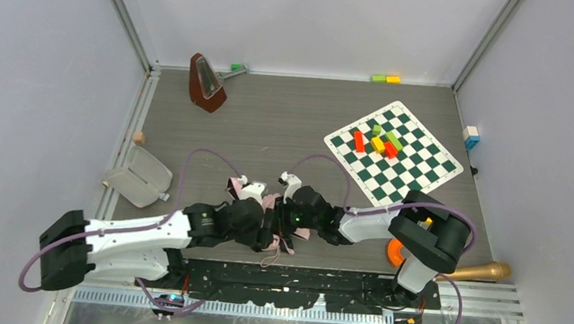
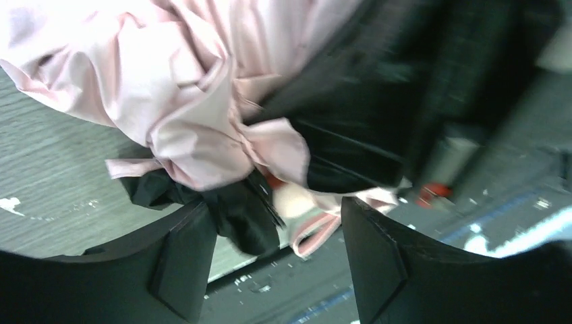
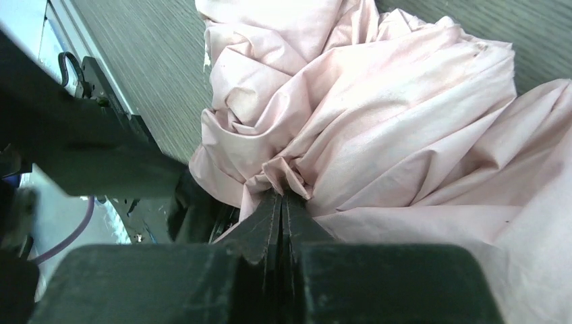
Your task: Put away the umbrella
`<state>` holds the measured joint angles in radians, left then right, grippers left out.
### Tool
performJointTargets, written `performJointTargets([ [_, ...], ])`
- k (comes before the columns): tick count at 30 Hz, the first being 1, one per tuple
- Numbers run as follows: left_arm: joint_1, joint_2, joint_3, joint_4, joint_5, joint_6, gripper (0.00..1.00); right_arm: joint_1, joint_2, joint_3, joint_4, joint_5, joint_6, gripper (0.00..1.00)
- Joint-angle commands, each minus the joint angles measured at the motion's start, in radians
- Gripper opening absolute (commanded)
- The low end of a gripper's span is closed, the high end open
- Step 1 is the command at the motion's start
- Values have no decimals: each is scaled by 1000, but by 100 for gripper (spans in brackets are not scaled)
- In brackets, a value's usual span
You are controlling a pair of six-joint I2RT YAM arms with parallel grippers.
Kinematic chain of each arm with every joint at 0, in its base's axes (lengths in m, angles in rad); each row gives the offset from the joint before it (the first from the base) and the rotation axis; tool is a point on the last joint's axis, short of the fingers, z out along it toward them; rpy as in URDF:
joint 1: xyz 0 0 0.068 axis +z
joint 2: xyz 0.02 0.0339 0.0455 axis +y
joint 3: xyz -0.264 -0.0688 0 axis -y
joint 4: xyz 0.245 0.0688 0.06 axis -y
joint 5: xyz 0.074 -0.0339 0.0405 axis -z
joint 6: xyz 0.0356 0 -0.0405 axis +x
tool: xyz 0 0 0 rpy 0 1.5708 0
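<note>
I think step is bunching umbrella (image 3: 378, 101). My right fingers (image 3: 260, 226) pinch its pink cloth tight. Left fingers (image 2: 179, 260) open, holding nothing. Next: left grabs loose folds.

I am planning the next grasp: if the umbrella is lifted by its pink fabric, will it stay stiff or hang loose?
Probably loose: the umbrella lies in crumpled folds, so it would likely sag and spread. The right gripper pinches only a thin pleat of cloth, which may slip out. The pink strap could dangle and snag.

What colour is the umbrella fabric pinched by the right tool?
Pale pink umbrella fabric; clearest in right wrist view.
</note>
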<state>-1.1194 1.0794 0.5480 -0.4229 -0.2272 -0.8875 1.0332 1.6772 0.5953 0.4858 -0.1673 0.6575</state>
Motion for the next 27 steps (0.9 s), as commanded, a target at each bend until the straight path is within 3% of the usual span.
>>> performJointTargets([
  [1,-18,-153,34,-48,65,-25,70,-9,120,-31,-268,151,-74,5],
  [5,-4,-285,89,-214,11,-22,72,-8,116,-9,-317,148,-135,6],
  [8,68,-366,126,-319,2,10,73,-9,105,3,-333,140,-182,6],
  [14,475,-423,127,-366,153,124,74,-13,101,32,-348,99,-240,5],
  [18,635,-305,111,-240,299,163,74,-12,98,46,-351,75,-265,5],
  [22,682,-117,130,-109,390,174,72,-12,86,50,-353,74,-283,5],
  [27,698,35,155,-31,408,187,72,-12,77,66,-358,64,-301,5],
])
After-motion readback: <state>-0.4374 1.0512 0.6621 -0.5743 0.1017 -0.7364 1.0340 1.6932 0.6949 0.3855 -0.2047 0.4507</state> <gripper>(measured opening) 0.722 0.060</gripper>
